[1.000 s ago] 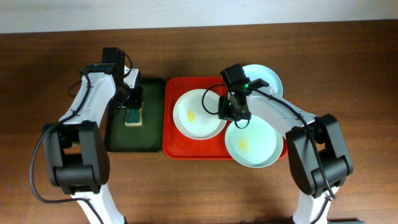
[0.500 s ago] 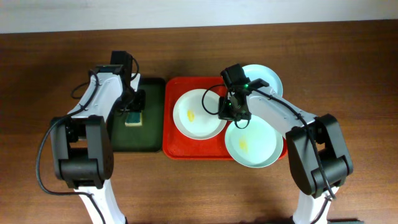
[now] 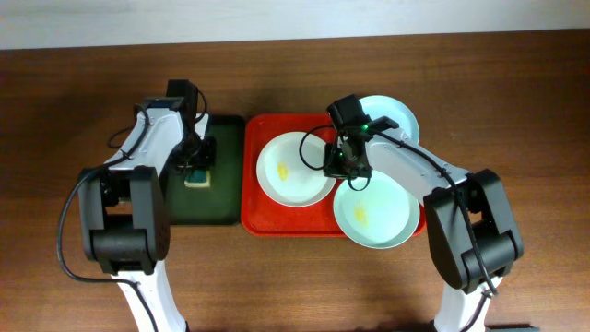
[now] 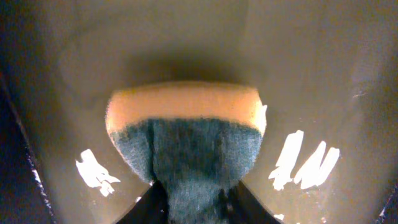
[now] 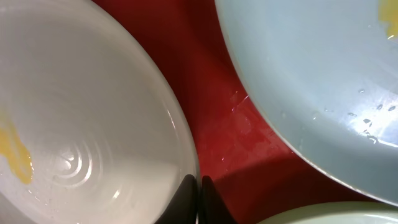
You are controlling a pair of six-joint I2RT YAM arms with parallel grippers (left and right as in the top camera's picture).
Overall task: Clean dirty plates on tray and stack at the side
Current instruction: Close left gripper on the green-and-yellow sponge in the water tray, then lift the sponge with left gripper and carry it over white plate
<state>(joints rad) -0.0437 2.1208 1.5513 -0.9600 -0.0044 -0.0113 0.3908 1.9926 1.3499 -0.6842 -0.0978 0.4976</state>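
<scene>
The red tray [image 3: 261, 221] holds the white plate [image 3: 290, 175] with a yellow smear, the pale mint plate [image 3: 378, 217] with a smear at the front right, and the pale blue plate [image 3: 395, 112] at the back right. My right gripper [image 3: 342, 166] is shut on the white plate's right rim. In the right wrist view its fingers [image 5: 199, 193] pinch that rim [image 5: 81, 124], with the blue plate [image 5: 311, 81] and the red tray [image 5: 230, 118] beyond. My left gripper [image 3: 197, 162] is partly open at a yellow and green sponge [image 3: 197, 177], also seen in the left wrist view [image 4: 186, 124].
The sponge lies in a smaller dark green tray [image 3: 194, 207] left of the red tray; its wet floor [image 4: 311, 74] fills the left wrist view. Brown tabletop [image 3: 516, 111] surrounds both trays. A pale wall edge runs along the back.
The left arm's upper part has swung a little to the right, while its gripper stays at the sponge. The right arm and the plates have not moved.
</scene>
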